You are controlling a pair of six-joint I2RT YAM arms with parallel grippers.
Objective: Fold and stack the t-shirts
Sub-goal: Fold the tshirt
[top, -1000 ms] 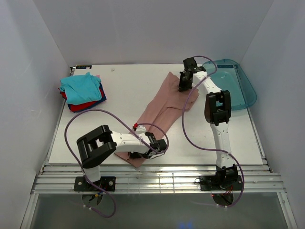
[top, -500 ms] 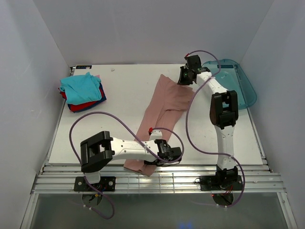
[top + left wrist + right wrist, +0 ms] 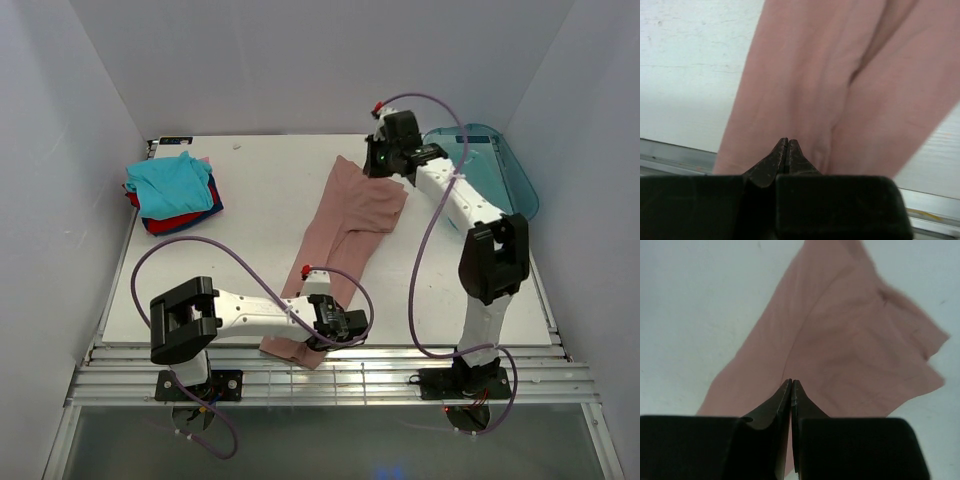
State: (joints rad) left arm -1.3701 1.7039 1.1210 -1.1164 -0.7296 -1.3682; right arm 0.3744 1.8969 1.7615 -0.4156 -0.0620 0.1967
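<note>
Since a second ago the pink t-shirt (image 3: 350,215) has stayed one long strip, running from far right of centre down to the near edge of the tabletop (image 3: 250,230). left gripper (image 3: 342,326) sits on its near end, right gripper (image 3: 380,162) at the far end. Wrist views: both jaws clenched tip to tip, with smooth matte cloth and soft creases beyond them; can't tell if cloth is pinched. Only the top view shows the folded stack (image 3: 172,192) of teal/red/blue at the far-left corner and the translucent blue-green tray (image 3: 515,180) at the far-right edge
</note>
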